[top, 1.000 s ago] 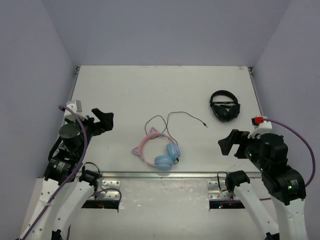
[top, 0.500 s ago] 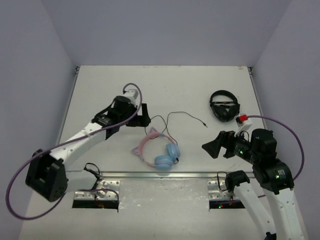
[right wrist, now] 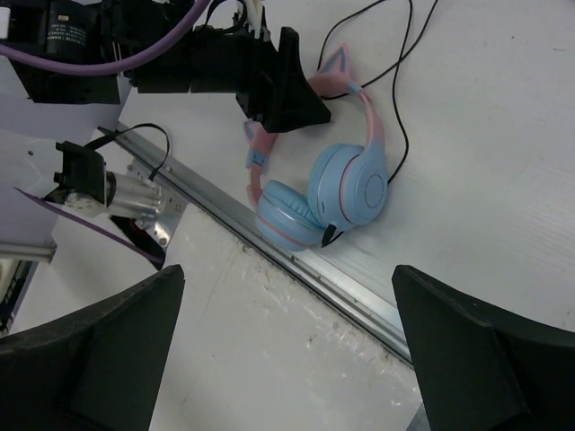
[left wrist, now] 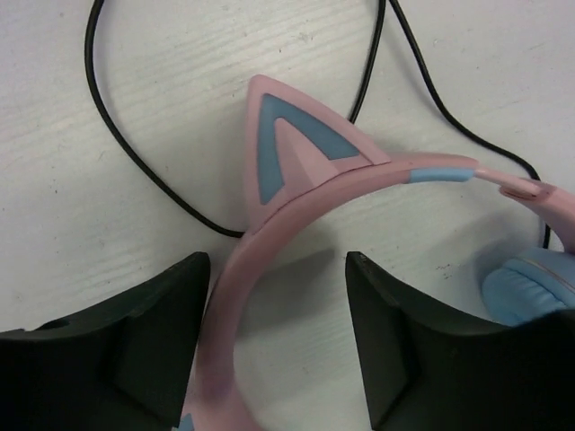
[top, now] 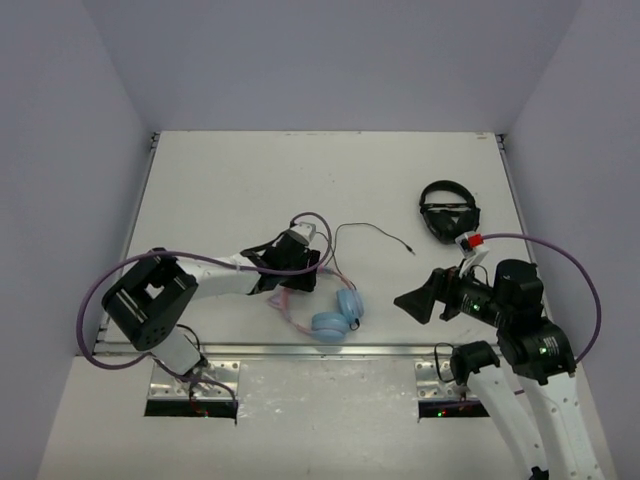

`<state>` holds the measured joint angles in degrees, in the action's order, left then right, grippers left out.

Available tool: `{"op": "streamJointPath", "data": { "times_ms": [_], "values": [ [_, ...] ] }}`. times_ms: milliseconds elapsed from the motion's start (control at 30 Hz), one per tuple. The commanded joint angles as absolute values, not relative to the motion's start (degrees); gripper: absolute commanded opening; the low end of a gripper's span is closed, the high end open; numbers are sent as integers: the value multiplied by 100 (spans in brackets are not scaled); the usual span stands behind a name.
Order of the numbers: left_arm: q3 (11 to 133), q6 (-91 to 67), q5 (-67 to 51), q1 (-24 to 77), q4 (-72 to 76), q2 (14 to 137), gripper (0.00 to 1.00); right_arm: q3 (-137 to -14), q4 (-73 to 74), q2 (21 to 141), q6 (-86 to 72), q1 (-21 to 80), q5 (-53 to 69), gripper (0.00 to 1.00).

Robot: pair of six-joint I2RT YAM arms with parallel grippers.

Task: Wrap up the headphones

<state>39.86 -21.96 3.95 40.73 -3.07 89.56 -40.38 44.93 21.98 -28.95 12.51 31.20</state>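
Finds the headphones [top: 345,303] flat on the table [top: 250,180], well left of the black headphones [top: 448,213] and nearer the arm bases. Has the left gripper [left wrist: 278,296] down over the pink headband [left wrist: 296,202], just under one cat ear [left wrist: 287,148]. Jaws parted to either side of the band, one finger touching it or nearly so, the other clear of it, so not yet a clamp. Shows the right gripper [right wrist: 287,314] spread wide and empty, below the black headphones.

Probably light to lift: a thin springy band and padded ear cups [right wrist: 346,189], nothing heavy. Likely to skid on the smooth tabletop if nudged sideways. Best taken on the bare stretch of band beside the ear, not on the ear itself — possibly a weaker add-on piece.

Calls for care with the thin black cable [top: 380,231], limp and loose, trailing out toward the black headphones — easy to snag, awkward to pinch while lying flat. Better gathered close to the cup end for winding.
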Motion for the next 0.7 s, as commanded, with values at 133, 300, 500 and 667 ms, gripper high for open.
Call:
{"op": "streamJointPath", "data": {
  "times_ms": [133, 300, 500, 667],
  "values": [
    [4200, -2390, 1045, 4359, -1212, 9185, 32, -3841, 4069, 2206, -3015, 1239, 3349, 99],
    [4587, -2575, 1590, 4675, -2370, 8132, 14, -3780, 3903, 2171, -3128, 1239, 3287, 99],
    [5799, -2971, 2583, 4904, -4215, 6989, 0, -3437, 2964, 1926, -3436, 1239, 3569, 99],
    [6529, -2822, 3216, 4922, -5132, 5865, 0, -2945, 1654, 1643, -3481, 1239, 3673, 99]
  ]
}}
